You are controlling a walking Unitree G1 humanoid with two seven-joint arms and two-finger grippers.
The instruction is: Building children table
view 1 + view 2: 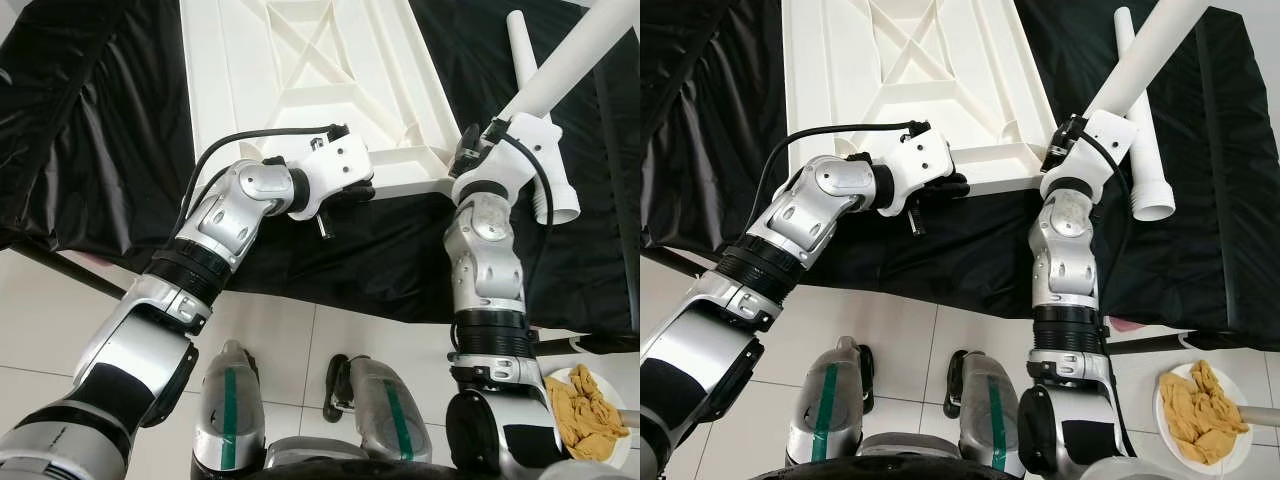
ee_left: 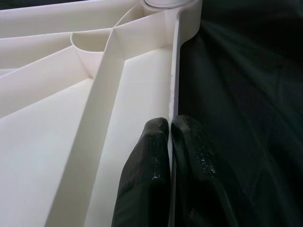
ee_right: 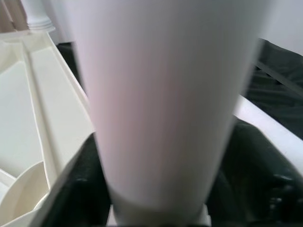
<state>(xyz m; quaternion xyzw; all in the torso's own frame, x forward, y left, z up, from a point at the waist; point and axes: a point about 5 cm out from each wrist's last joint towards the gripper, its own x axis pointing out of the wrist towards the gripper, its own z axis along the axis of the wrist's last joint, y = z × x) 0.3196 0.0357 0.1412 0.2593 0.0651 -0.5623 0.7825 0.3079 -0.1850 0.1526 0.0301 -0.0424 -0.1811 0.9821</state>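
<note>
A white plastic tabletop (image 1: 300,60) lies upside down on a black cloth, its ribs facing up. My left gripper (image 1: 365,190) is shut on the tabletop's near rim (image 2: 173,71), one black finger on each side of the thin wall. My right gripper (image 1: 468,148) is at the tabletop's near right corner, shut on a white table leg (image 1: 575,60) that slants up and to the right. In the right wrist view this leg (image 3: 161,94) runs between the dark fingers (image 3: 85,189). Its lower end is hidden behind the wrist.
A second white leg (image 1: 1148,170) lies loose on the black cloth (image 1: 100,120) right of the tabletop. A white plate (image 1: 618,402) with yellow-brown cloth sits on the tiled floor (image 1: 280,330) at lower right. My feet stand close to the cloth's near edge.
</note>
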